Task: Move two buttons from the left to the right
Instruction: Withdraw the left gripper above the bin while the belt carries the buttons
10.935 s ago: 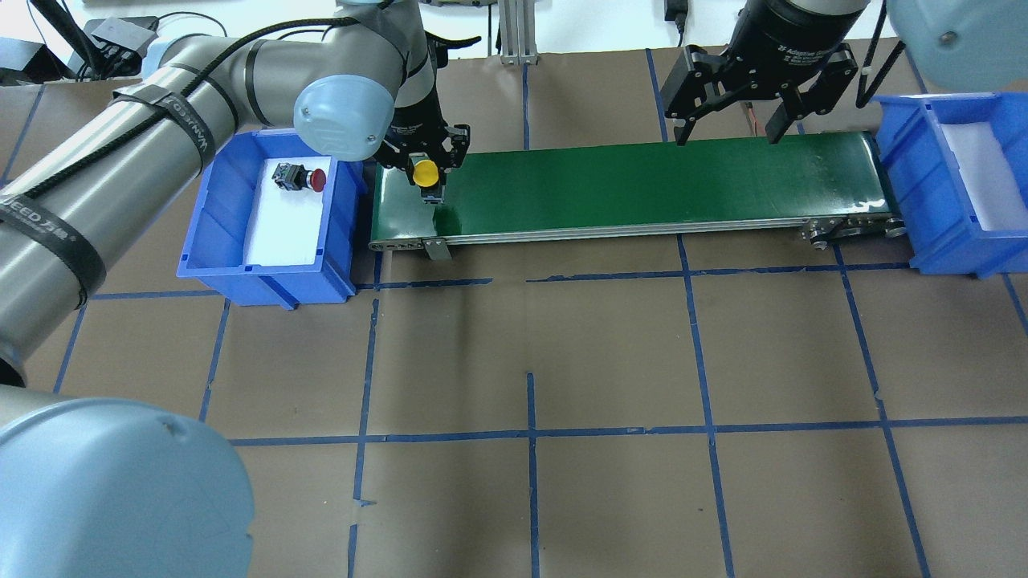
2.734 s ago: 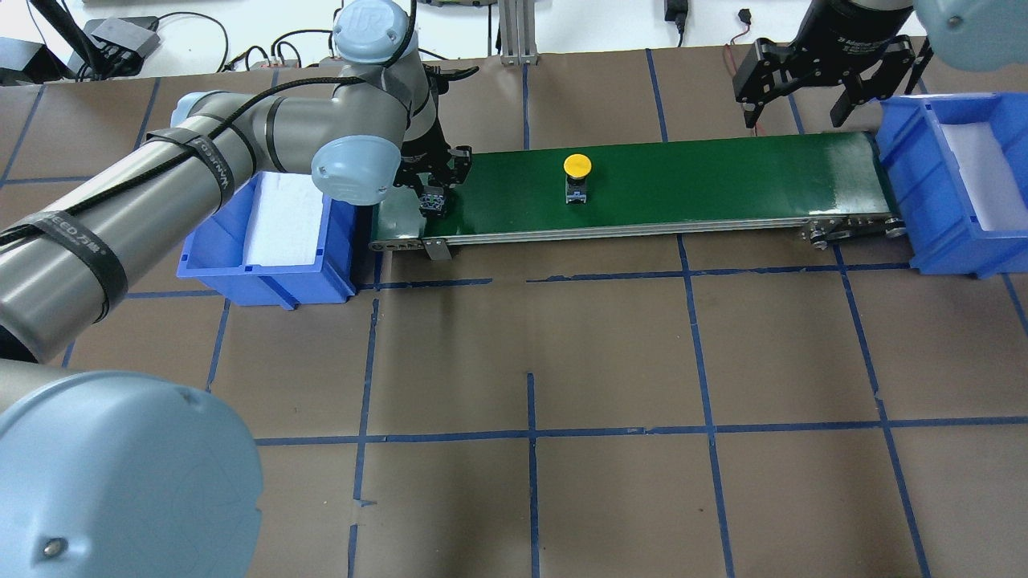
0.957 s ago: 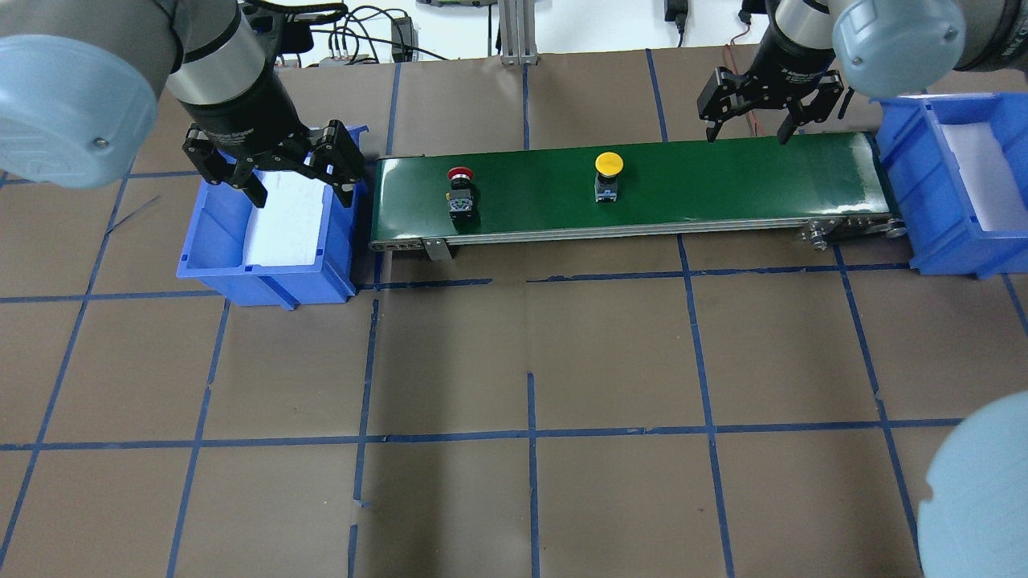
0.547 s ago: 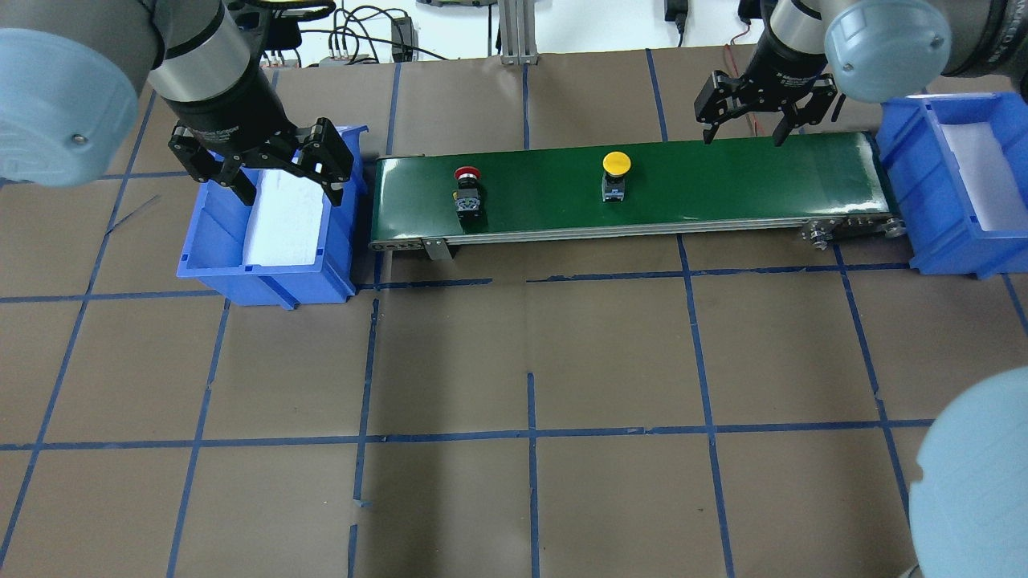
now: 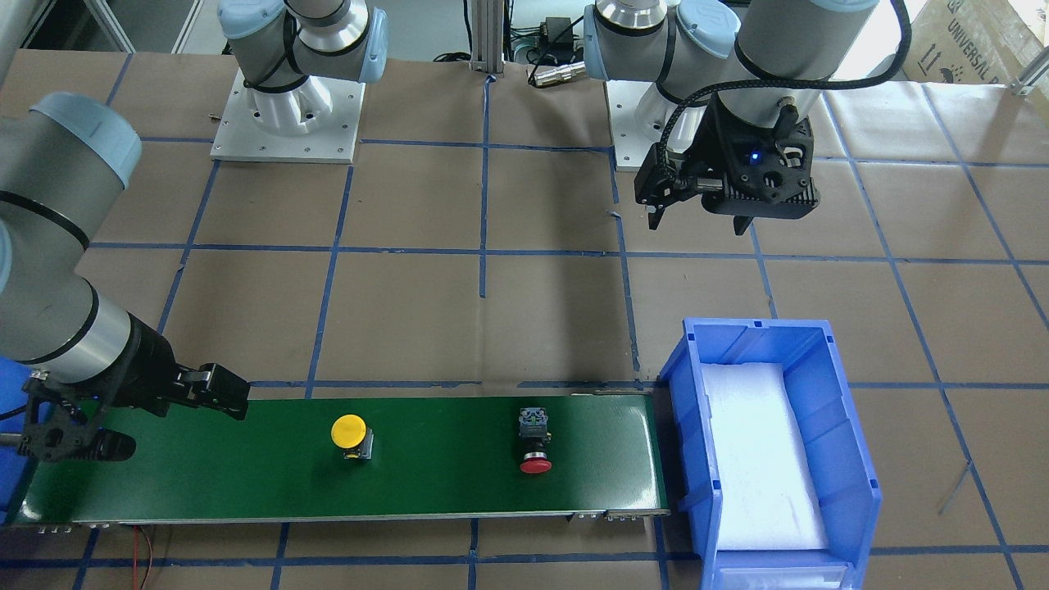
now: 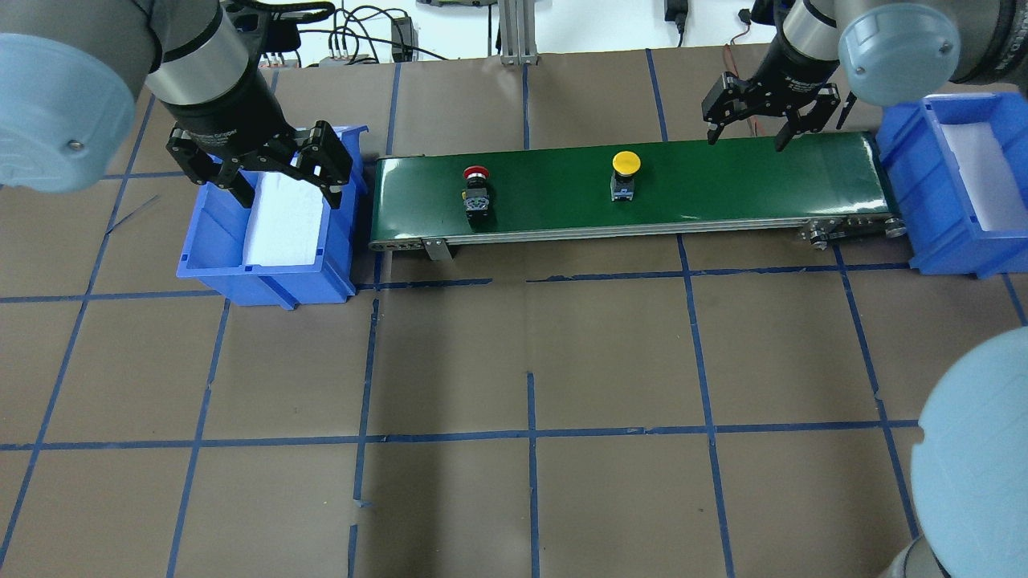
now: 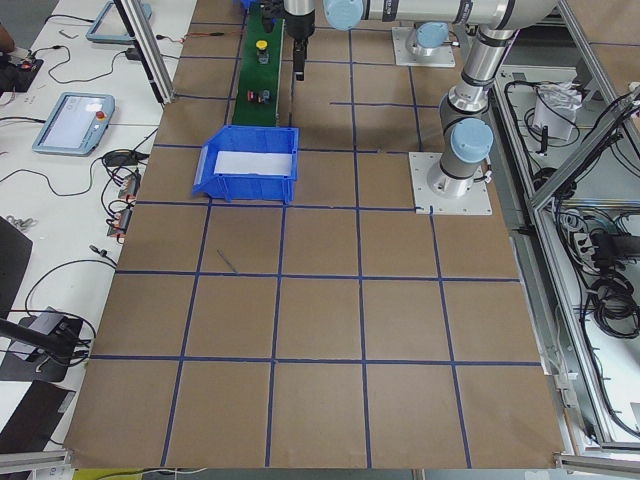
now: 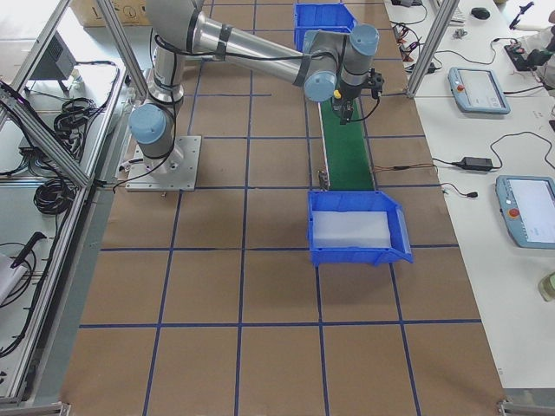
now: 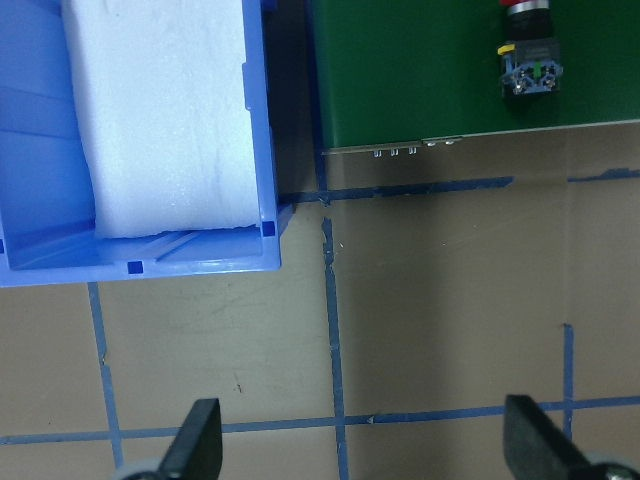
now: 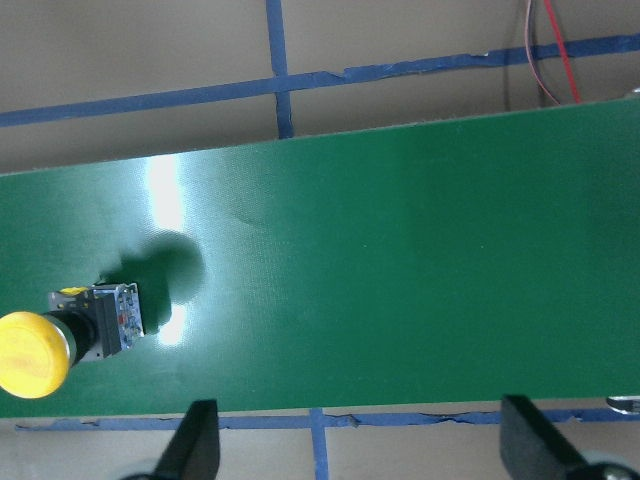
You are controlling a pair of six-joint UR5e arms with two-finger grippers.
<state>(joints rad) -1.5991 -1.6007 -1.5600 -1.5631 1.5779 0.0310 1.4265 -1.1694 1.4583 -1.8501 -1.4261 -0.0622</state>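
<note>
The yellow-capped button stands near the middle of the green conveyor belt. The red-capped button lies on the belt's left part, cap pointing away from the robot. My left gripper hangs open and empty over the table beside the left blue bin. In the left wrist view the red button shows at the top right, far from the fingers. Open and empty too, my right gripper hovers over the belt's right part. The right wrist view shows the yellow button at the lower left.
A second blue bin with a white foam liner stands at the belt's right end. The left bin holds only white foam. Brown paper with blue tape lines covers the table. Cables lie along the far edge.
Both buttons have ridden a little further to the right along the belt. The right gripper has shifted slightly right. The left gripper has opened, risen and moved from the belt to beside the left bin.
</note>
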